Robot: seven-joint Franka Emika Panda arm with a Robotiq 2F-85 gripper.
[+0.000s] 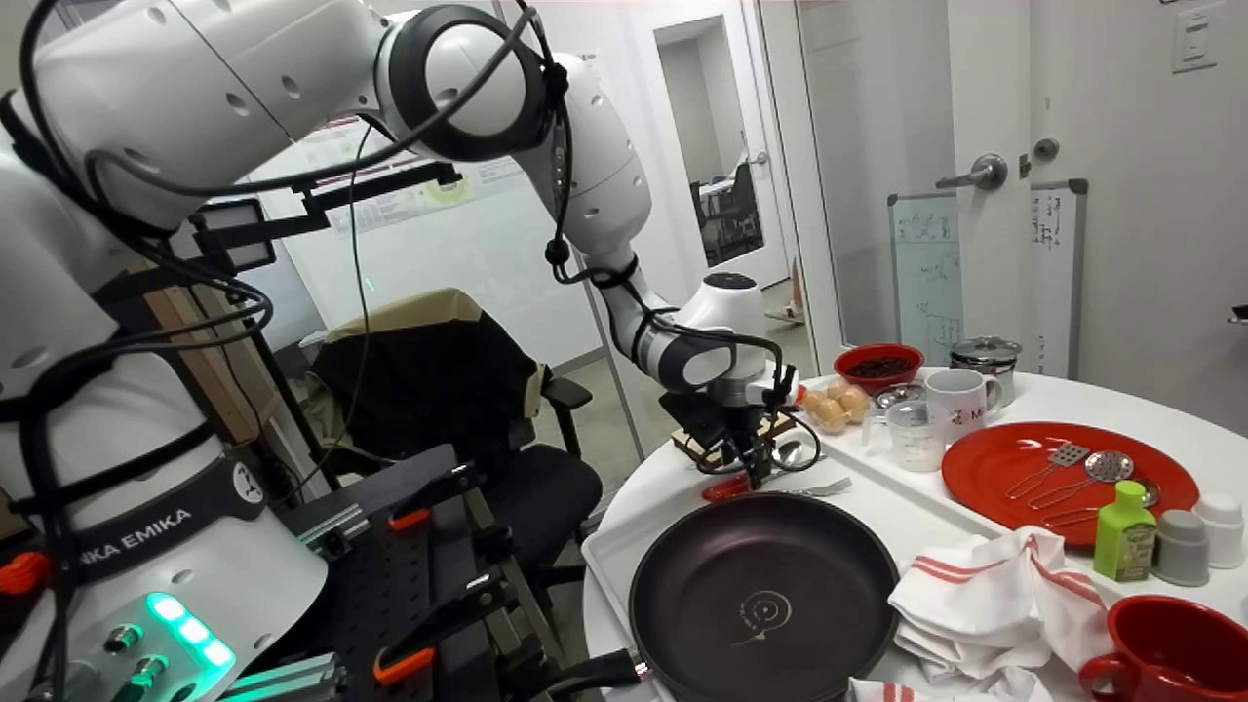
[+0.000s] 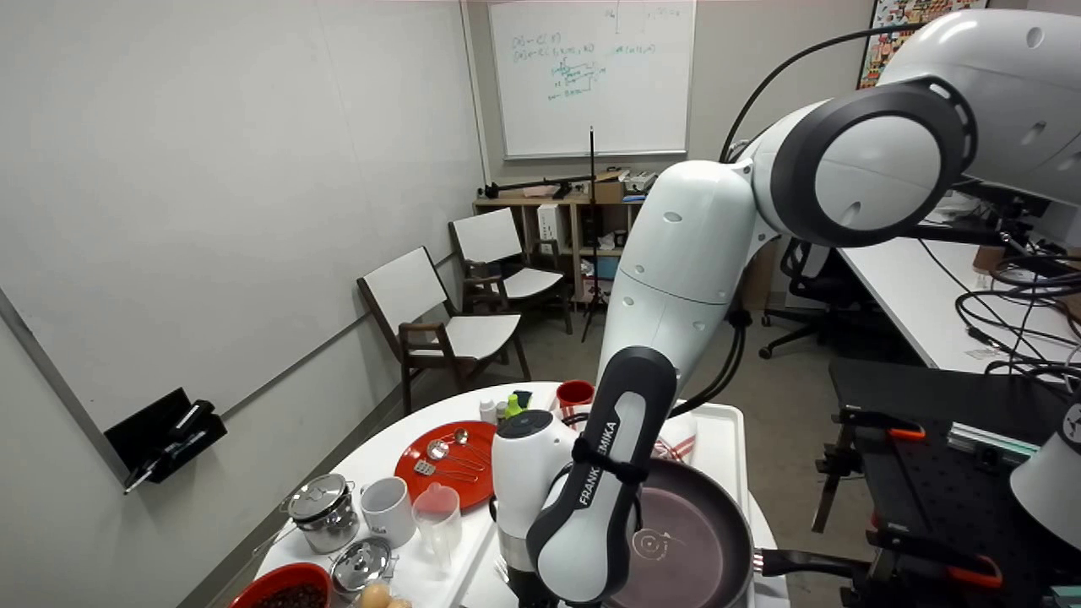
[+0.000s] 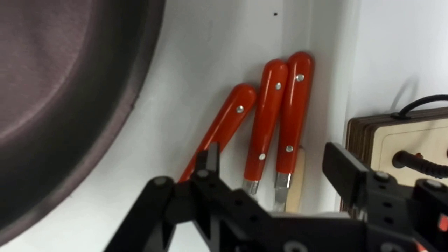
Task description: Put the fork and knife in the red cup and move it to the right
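1. Wrist view: my gripper (image 3: 272, 157) stands parted, holding nothing, fingertips spread left and right.
2. Between them lie the middle handle (image 3: 266, 120) and right handle (image 3: 295, 112), both red and touching, long axes running nearly up the view; closing would go across them and, I judge, take both.
3. The left handle (image 3: 227, 120) slants more and runs on behind 1 fingertip, so I likely need to shift sideways first.
4. In an exterior view the fork (image 1: 829, 487) shows its tines past my gripper; which of the 3 handles is its own, and which the knife's, I cannot tell.
5. The red cup (image 1: 1175, 645) stands upright, well apart from my gripper, past the pan (image 1: 765, 585) and towel (image 1: 990, 604).
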